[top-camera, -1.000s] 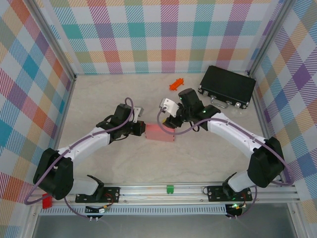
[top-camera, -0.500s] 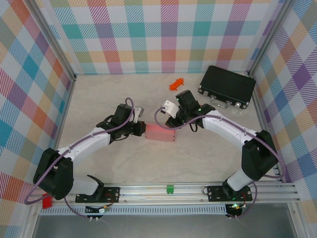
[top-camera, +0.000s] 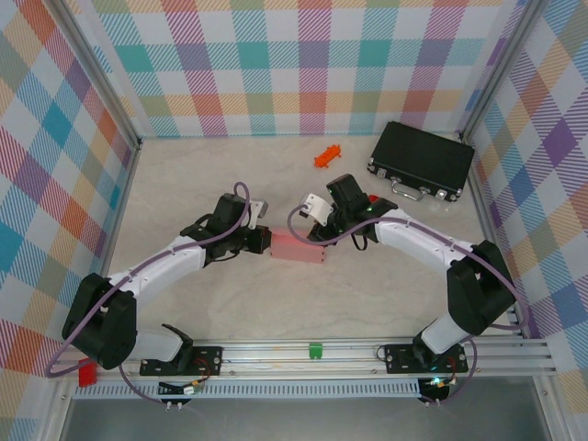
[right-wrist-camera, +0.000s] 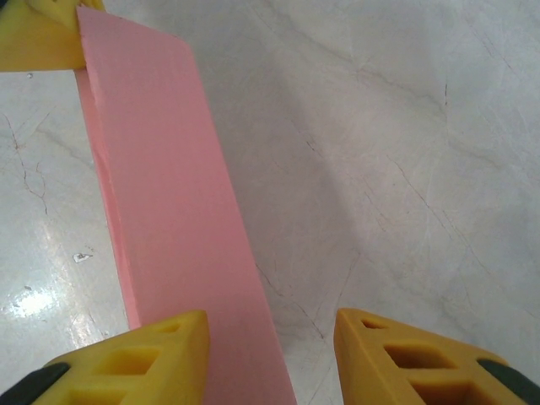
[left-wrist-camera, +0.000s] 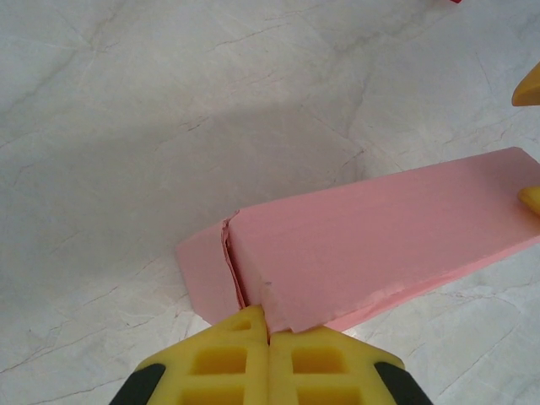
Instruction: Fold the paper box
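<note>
Left gripper (left-wrist-camera: 268,327): we are seeing its yellow pads (left-wrist-camera: 219,364) pressing together at the near end of the plain pink thin-cardboard paper box (left-wrist-camera: 380,232); we cannot tell whether a flap is pinched.
Right gripper (right-wrist-camera: 270,329): its fingers are standing apart, straddling the far end.
Paper box: it is standing up between both grippers.

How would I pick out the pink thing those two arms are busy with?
Start at the pale marble-patterned table, in the middle where both arms meet. The paper box stands up there, between the left gripper and the right gripper. It is the only pink thing on the table: long, slim and plain, unlike the bigger black case at the back right and the small orange piece.
</note>
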Robot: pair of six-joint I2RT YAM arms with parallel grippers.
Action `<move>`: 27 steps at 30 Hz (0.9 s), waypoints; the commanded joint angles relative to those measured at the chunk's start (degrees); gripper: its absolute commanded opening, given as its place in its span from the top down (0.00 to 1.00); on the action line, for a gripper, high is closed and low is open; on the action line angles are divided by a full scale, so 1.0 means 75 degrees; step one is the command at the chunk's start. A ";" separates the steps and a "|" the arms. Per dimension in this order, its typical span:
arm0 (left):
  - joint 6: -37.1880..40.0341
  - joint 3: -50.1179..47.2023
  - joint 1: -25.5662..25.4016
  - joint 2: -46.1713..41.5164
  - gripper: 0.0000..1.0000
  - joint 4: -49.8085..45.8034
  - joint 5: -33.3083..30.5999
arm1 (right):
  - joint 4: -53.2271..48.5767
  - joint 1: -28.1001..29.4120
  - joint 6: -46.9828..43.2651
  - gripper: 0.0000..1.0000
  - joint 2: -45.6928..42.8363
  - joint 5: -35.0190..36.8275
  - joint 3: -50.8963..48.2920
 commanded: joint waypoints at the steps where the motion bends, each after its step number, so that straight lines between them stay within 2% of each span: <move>1: 0.0020 -0.0206 -0.0119 -0.0012 0.87 -0.0632 -0.0103 | -0.0215 0.0058 0.0088 0.56 0.0063 -0.0026 -0.0267; 12: 0.0257 -0.0561 -0.0119 -0.1128 0.69 -0.0466 -0.0145 | -0.0282 0.0084 0.0143 0.55 0.0272 -0.0026 -0.0314; 16: 0.0106 -0.0735 -0.0119 -0.1661 0.63 -0.0034 -0.0381 | -0.0319 0.0109 0.0108 0.55 0.0346 -0.0025 -0.0280; 18: -0.0111 -0.0725 -0.0119 -0.1738 0.56 0.0177 -0.0535 | -0.0334 0.0121 0.0104 0.55 0.0378 -0.0007 -0.0268; 22: -0.0435 -0.0329 -0.0113 -0.1241 0.49 0.0193 -0.0830 | -0.0345 0.0162 0.0099 0.55 0.0410 0.0044 -0.0278; 27: -0.0634 0.0353 -0.0106 -0.0210 0.49 -0.0021 -0.0723 | -0.0356 0.0215 0.0107 0.56 0.0439 0.0057 -0.0279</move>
